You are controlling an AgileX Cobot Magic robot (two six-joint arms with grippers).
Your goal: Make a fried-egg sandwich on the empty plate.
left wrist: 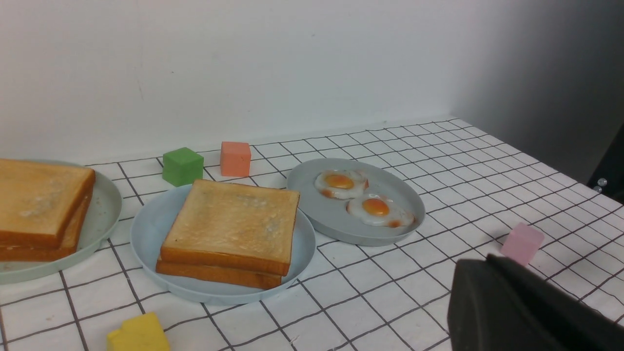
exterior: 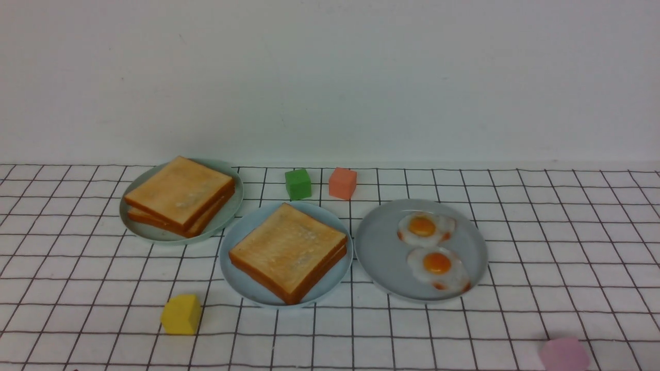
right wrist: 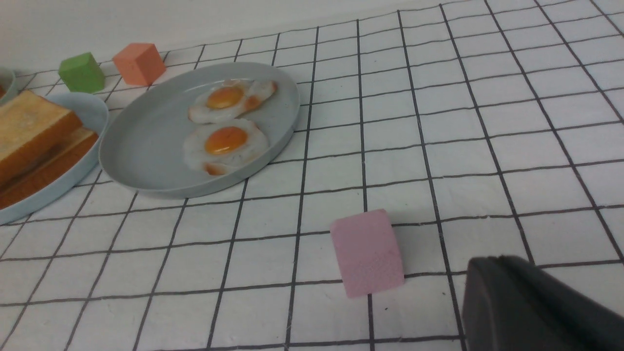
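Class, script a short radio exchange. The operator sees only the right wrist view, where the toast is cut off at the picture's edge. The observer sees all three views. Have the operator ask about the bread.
Operator: My picture crops the toast beside the egg plate. How many slices are there?
Observer: Two, one stacked on the other; that toast stack sits on the blue plate, and no egg shows between the slices.
Operator: Is there any other bread on the table?
Observer: Yes. A mint-green plate, further to the robot's left, holds two more slices.
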